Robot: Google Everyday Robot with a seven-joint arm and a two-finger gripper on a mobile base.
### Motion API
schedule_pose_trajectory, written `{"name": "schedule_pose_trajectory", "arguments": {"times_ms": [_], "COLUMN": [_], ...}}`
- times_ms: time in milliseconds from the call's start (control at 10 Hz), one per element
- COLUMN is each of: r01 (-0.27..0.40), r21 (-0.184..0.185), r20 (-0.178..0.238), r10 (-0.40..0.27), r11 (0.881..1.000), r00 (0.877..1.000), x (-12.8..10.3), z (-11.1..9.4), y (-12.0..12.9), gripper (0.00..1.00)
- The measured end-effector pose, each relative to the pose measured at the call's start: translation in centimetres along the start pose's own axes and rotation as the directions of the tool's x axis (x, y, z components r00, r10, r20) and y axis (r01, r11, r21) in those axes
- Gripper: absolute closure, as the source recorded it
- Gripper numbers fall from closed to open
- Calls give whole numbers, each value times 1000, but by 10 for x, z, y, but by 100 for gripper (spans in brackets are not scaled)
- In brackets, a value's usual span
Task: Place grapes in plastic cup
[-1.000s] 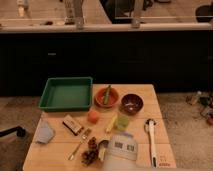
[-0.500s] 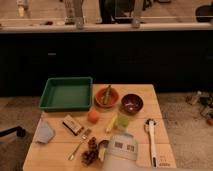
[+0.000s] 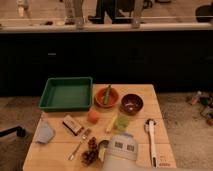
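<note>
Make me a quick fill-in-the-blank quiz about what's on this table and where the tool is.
1. The tool hovers at the near edge of the table, right beside the dark purple ____.
2. The plastic cup stands just in front of the dark brown ____.
3. The big shallow tray at the far left is coloured ____.
Missing words: grapes; bowl; green.

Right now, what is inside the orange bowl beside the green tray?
A long green thing leans inside the orange bowl; what lies beneath it is hidden. The gripper is at the table's front, beside the grapes.
</note>
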Motion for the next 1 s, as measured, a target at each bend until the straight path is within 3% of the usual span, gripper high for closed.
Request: {"name": "schedule_pose_trajectory", "arguments": {"times_ms": [700, 1000], "r01": [-2, -28], "r21": [1, -7], "r20": [-1, -20], "r10": [2, 28], "r11": [1000, 1000], "r00": [1000, 999], "x": [0, -6], "z": [0, -8], "y": [0, -3], "gripper": [20, 20]}}
